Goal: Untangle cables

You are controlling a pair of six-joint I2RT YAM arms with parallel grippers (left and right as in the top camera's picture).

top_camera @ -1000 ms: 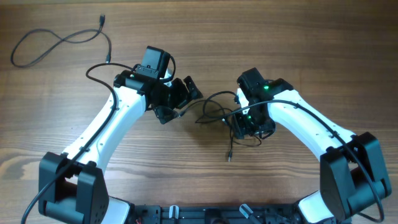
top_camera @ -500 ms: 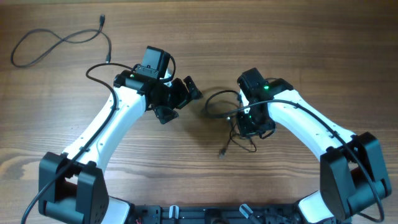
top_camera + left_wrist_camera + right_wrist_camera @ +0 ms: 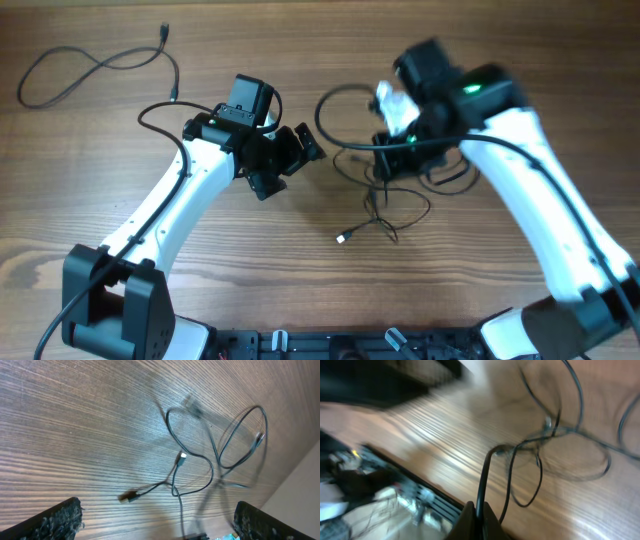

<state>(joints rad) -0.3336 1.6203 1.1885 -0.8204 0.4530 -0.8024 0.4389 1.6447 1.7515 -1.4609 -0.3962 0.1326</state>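
Nearest the arm bases: bare wood of the table. The first item out from there is a small plug lying flat on the wood, between the two arms and a little toward the right one. Its cord runs away from the bases into the cables, a loose bunch of thin black loops crossing one another just in front of the right gripper.

Right gripper: jaws fully closed, pinching a strand of the bunch. The right wrist view agrees. A cord comes straight out from between the fingertips, then bends into the loops beyond. That view is blurred, so which strand is held cannot be told. The left wrist view shows soft shadows lying apart from some loops, so part of the bunch is off the wood, while the near plug rests on it. The right arm's own cable arcs out on the far side of the gripper, toward the left arm.

Left gripper: jaws at full spread, holding nothing. It points toward the bunch, near it but not touching. Its two dark fingers sit at the bottom corners of the left wrist view, with the loops on the wood beyond the gap.

Farthest, at the far left of the table: a lone cord lying in one open wavy loop, well apart from the bunch and from both grippers.
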